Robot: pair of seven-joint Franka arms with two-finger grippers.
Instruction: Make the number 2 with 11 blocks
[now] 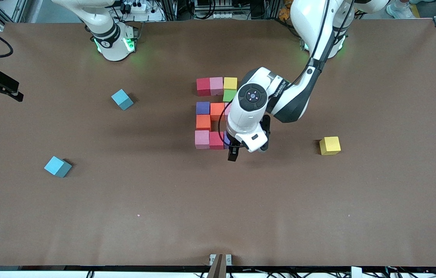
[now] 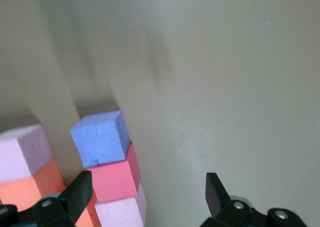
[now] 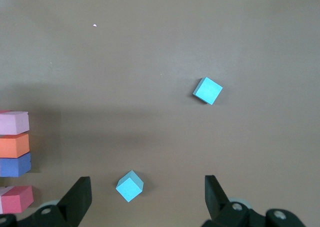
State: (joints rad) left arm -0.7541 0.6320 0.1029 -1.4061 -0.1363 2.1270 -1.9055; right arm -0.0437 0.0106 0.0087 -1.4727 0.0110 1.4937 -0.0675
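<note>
The number 2 (image 1: 216, 112) stands mid-table, made of touching cubes. Its row nearest the robots is red (image 1: 203, 86), pink (image 1: 216, 85) and yellow (image 1: 230, 83), with green (image 1: 229, 95) under the yellow. Then come purple (image 1: 202, 107), orange (image 1: 217, 111) and a pink one mostly hidden by the arm, then a second orange (image 1: 203, 122). The row nearest the front camera is pink (image 1: 202, 139), red (image 1: 216, 140) and a purple cube (image 2: 100, 137) partly hidden. My left gripper (image 1: 248, 151) is open and empty, well above the table near that purple cube. My right gripper (image 3: 145, 197) is open and empty, high over the table.
A loose yellow cube (image 1: 329, 145) lies toward the left arm's end of the table. Two light-blue cubes (image 1: 122, 99) (image 1: 58, 166) lie toward the right arm's end and also show in the right wrist view (image 3: 207, 90) (image 3: 129, 185). The right arm waits.
</note>
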